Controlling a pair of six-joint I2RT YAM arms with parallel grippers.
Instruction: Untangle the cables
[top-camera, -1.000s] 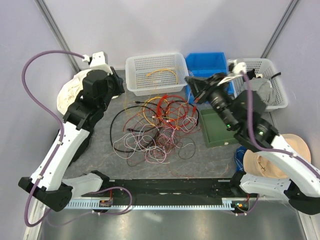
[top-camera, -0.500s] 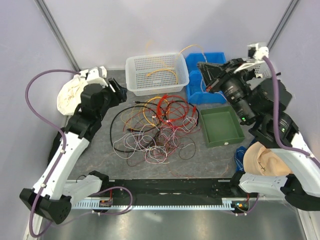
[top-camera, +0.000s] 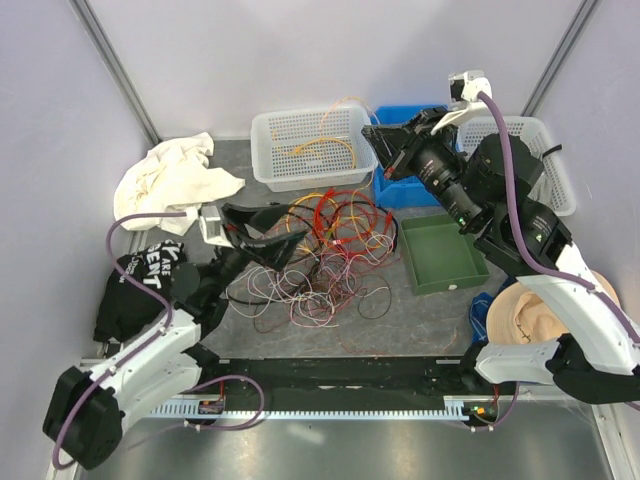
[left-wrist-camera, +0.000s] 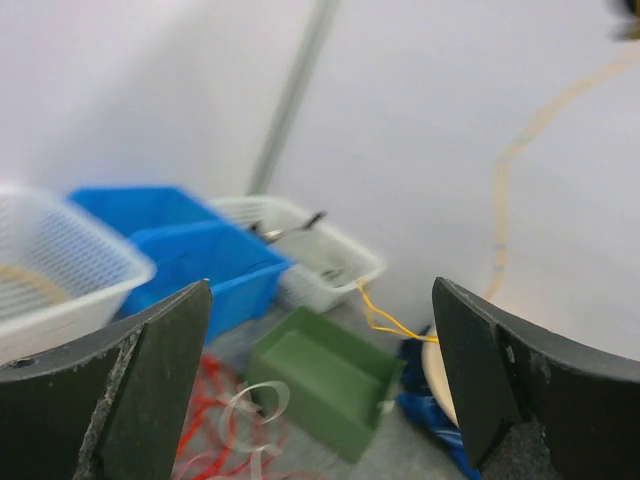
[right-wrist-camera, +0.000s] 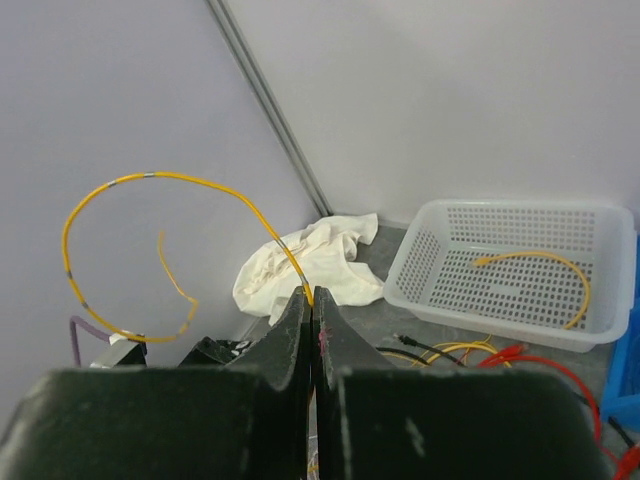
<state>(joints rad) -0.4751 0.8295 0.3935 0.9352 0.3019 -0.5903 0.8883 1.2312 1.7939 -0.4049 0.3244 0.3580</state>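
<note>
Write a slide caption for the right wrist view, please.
Right tool shut on a looping yellow cable, with a white basket and a white cloth behind.

White basket (top-camera: 300, 176) is perforated glossy plastic; white cloth (top-camera: 165, 182) crumpled, soft; tabletop (top-camera: 405, 312) matt grey; cables (top-camera: 335, 225) smooth plastic-sheathed.

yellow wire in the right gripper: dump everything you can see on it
The yellow wire is thin and flexible, with a plastic-looking jacket and a few short grey bands along it. The right gripper is shut on it. From the pinch it rises and curls into one wide open loop in mid-air, and the free end hooks back inside the loop. Nothing else visibly touches it. More of it hangs below the pinch.
</note>
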